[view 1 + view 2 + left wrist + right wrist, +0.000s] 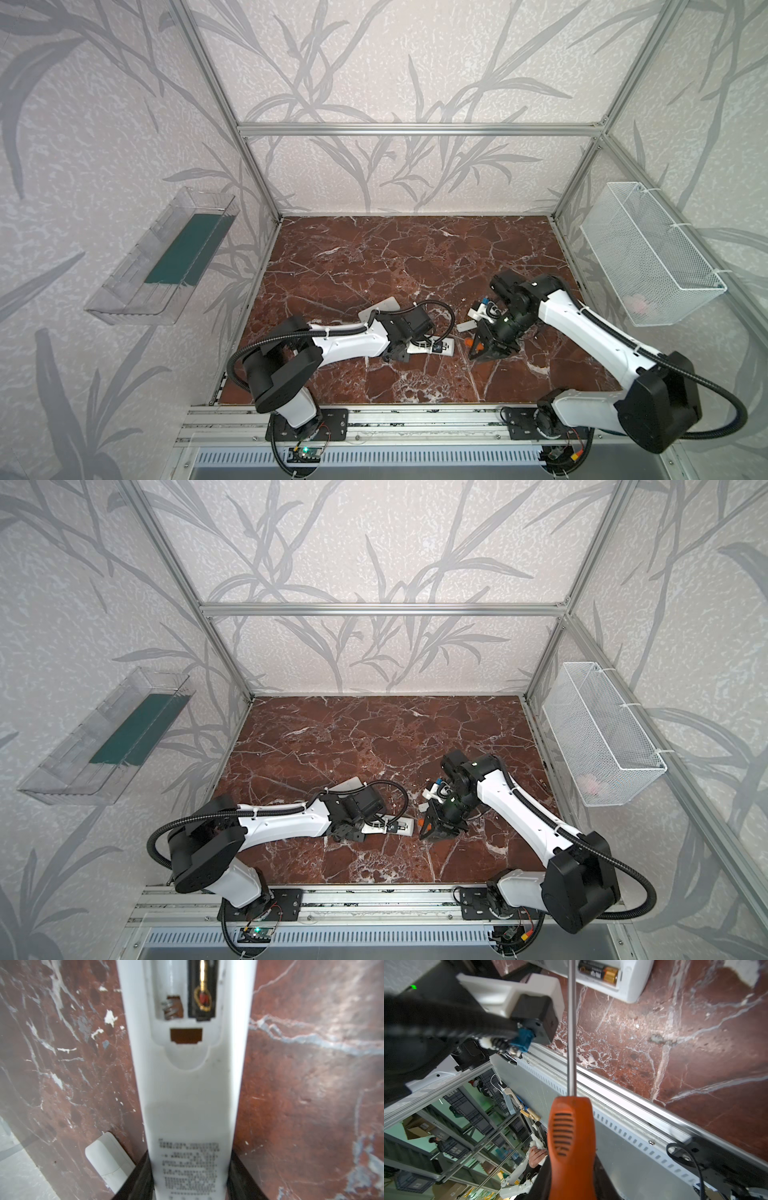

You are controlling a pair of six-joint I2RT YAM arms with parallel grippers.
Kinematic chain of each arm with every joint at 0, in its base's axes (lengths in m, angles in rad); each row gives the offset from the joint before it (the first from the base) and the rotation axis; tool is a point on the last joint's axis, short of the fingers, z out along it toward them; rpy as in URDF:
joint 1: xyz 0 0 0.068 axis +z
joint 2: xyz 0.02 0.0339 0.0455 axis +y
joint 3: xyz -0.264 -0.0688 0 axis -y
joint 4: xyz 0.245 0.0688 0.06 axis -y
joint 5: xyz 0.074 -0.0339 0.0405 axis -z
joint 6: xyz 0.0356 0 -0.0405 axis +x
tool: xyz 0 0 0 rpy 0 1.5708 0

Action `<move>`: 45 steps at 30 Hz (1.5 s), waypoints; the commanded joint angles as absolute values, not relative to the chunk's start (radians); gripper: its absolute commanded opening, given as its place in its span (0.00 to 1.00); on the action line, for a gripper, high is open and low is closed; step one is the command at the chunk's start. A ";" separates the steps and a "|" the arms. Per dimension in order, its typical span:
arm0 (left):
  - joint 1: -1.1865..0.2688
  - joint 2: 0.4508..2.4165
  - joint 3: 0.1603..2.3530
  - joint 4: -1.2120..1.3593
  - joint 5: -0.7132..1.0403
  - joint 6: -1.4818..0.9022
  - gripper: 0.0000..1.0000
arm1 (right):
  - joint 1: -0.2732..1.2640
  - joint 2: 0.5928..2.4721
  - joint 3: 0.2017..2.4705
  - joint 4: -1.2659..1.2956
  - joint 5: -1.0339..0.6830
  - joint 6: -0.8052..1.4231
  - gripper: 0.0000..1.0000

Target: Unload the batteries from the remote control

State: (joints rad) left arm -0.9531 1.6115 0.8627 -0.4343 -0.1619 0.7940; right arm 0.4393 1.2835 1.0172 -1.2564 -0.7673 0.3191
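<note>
1. Holding the remote control [187,1088] by its sides, the left gripper [190,1182] pinches it back-side up, so it cannot slide when poked.
2. Just ahead of that gripper the battery bay lies open. One slot [171,1008] shows only its spring. One of the batteries [202,991] sits in the slot beside it.
3. The right gripper [572,1185] is squeezed tight on the orange screwdriver [571,1136]. Its thin shaft points out ahead toward that battery — likely to pry it out.

Tabletop [395,257]: glossy red marble. Remote [191,1093]: smooth white plastic. Screwdriver [571,1142]: ribbed orange plastic grip w/ bare metal shaft. Basket [648,249] at 3 o'clock: white wire mesh.
</note>
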 commanded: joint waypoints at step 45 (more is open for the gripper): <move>-0.756 1.806 1.186 -0.461 0.015 0.745 0.96 | 0.575 1.268 0.779 -0.921 -0.790 0.443 0.00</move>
